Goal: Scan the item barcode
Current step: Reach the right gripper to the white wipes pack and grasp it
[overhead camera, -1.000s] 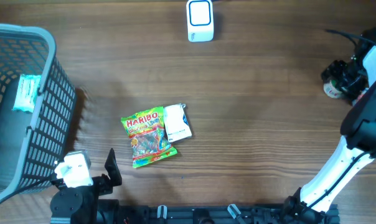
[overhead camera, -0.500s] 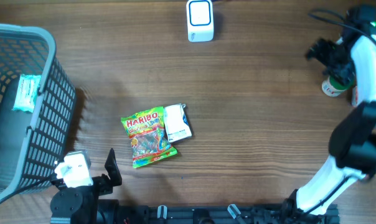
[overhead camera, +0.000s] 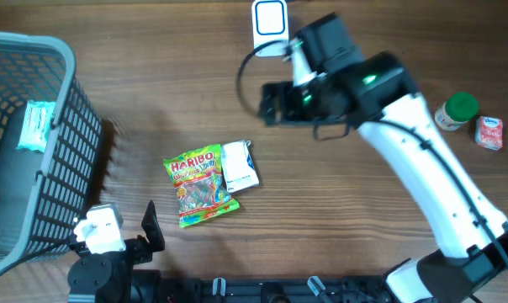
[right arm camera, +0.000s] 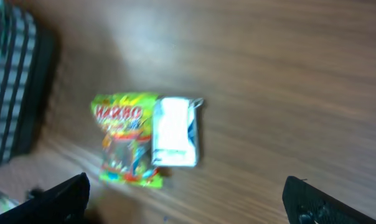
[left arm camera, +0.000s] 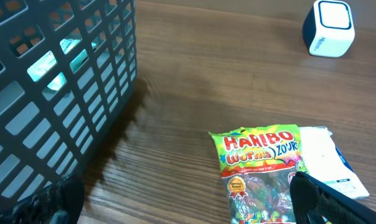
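Both jaws spread; right jaws at one o'clock of the touching green plastic sweets bag (overhead camera: 199, 187) and white carton (overhead camera: 239, 166); we risk pinching both.

The right wrist view is motion-blurred: only the brand name on the Haribo bag (right arm camera: 122, 140) is readable, and no print on the white packet. In the overhead view, edges cut the scanner (overhead camera: 269, 23) and the basket (overhead camera: 35, 46). In the left wrist view, 1 dark finger (left arm camera: 337, 199) hides the bag's lower corner, and the bottom edge cuts it.
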Action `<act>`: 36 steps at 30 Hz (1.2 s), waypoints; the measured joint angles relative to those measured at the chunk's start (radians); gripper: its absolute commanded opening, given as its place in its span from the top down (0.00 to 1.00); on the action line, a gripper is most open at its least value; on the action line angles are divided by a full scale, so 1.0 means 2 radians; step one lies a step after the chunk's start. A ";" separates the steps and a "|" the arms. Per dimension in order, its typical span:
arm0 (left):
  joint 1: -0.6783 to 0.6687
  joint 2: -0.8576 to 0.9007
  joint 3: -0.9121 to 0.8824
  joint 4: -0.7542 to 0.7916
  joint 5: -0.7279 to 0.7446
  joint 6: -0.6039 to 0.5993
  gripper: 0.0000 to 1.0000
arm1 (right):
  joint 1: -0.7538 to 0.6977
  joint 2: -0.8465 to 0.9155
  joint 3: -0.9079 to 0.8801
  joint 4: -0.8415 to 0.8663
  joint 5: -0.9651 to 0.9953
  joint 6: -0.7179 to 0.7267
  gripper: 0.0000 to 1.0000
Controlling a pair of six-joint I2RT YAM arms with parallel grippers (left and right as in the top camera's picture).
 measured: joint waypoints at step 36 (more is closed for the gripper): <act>0.058 0.446 0.396 0.044 0.026 -0.072 0.00 | 0.112 0.130 -0.264 0.321 0.020 0.101 0.00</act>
